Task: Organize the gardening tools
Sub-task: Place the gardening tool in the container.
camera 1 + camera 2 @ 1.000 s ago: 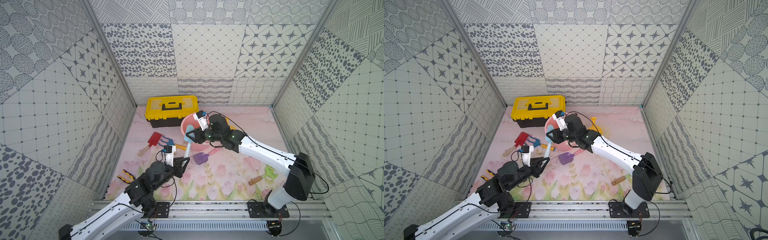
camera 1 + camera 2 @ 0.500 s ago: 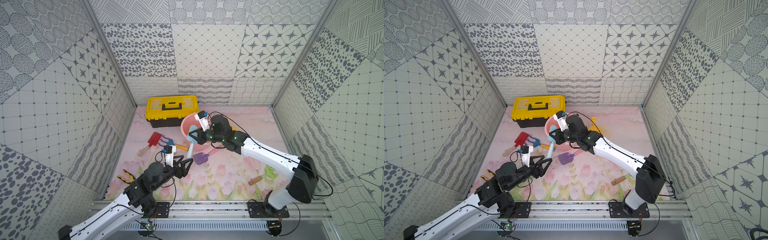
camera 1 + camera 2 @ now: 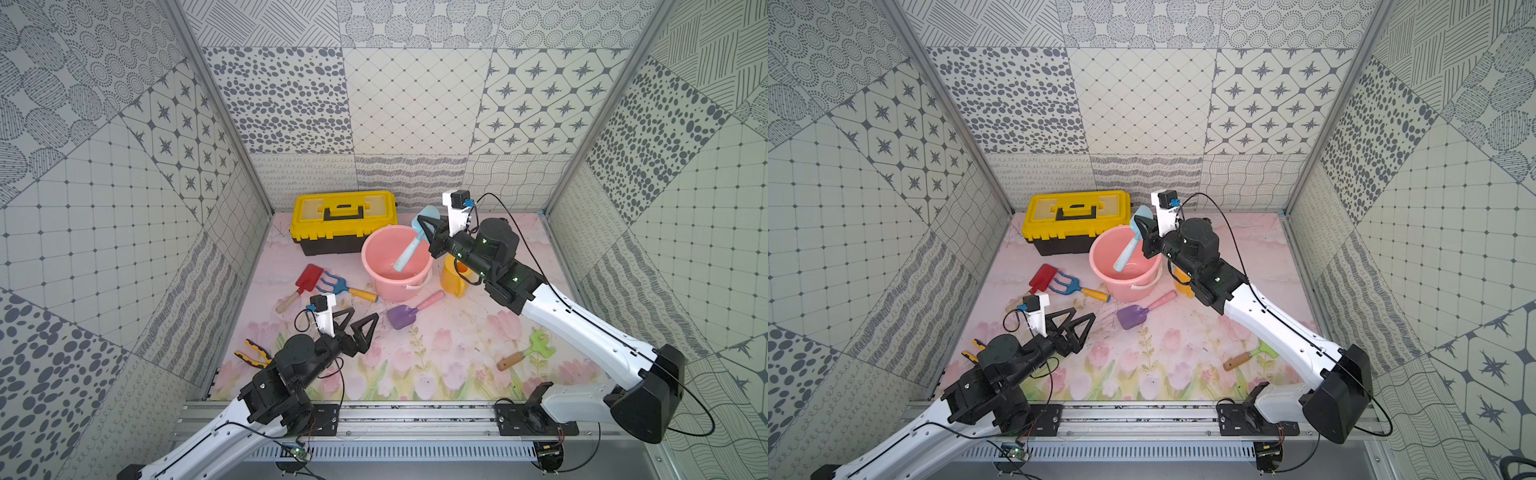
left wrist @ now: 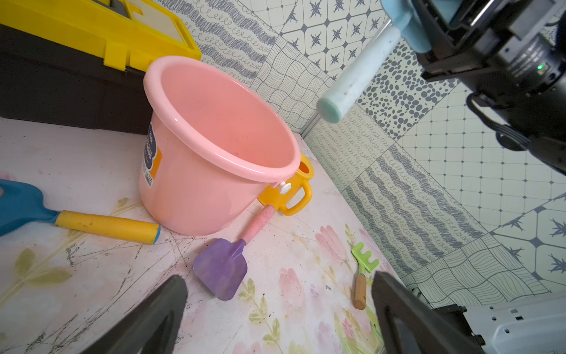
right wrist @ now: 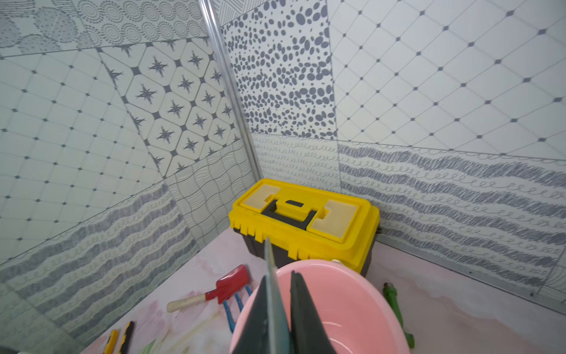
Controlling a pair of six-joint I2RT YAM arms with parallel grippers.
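Observation:
My right gripper (image 3: 427, 229) is shut on the blade of a light blue spade (image 3: 409, 249), seen edge-on between the fingers in the right wrist view (image 5: 271, 291). Its handle (image 4: 355, 73) slants down above the pink bucket (image 3: 374, 243). On the mat lie a red spade (image 3: 309, 277), a blue rake (image 3: 336, 284) with a yellow handle, a purple spade (image 3: 401, 316) with a pink handle, and a light green rake (image 3: 540, 345) with a wooden handle. My left gripper (image 3: 358, 323) stands open and empty, well above the mat, short of the purple spade (image 4: 220, 269).
A shut yellow toolbox (image 3: 343, 212) stands behind the bucket against the back wall. A yellow cup with a handle (image 3: 451, 276) sits right of the bucket, under the right arm. Yellow-and-black pliers (image 3: 253, 353) lie by the left wall. Patterned walls close in three sides.
My left gripper's jaws have spread wide. My right gripper has shut on the light blue spade and carried it up and back over the bucket.

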